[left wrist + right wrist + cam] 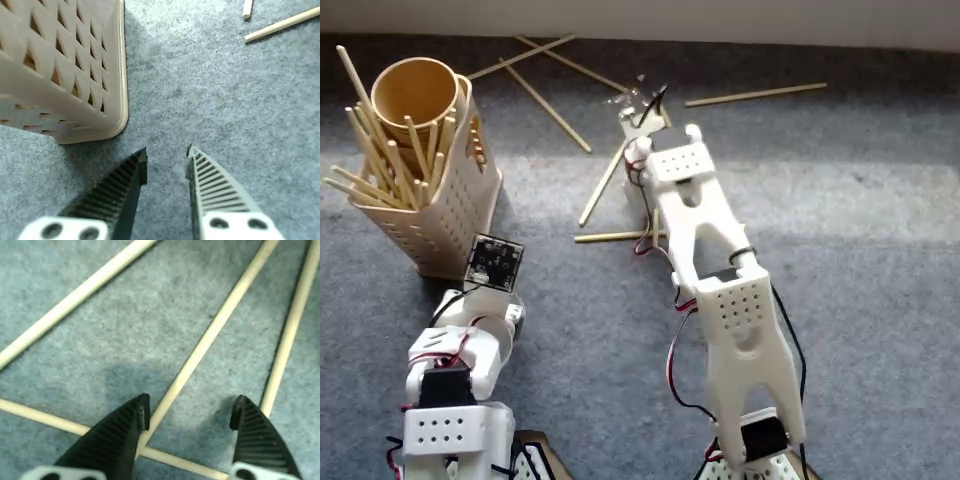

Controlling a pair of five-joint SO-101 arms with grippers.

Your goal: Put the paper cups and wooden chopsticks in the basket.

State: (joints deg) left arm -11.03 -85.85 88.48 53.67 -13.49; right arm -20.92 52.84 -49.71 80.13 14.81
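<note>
Grey carpet [115,335], chopstick [210,335] diagonal between parted jaws

Locate the basket [455,215] at the far left of the table [880,260], with a paper cup [415,90] and a bundle of chopsticks [370,140] inside. Find the left gripper [167,156] just in front of the basket's near corner, apart from it. Find loose chopsticks [545,105] scattered behind and right of the basket, with several crossed beneath the right gripper [190,412] at table centre.
</note>
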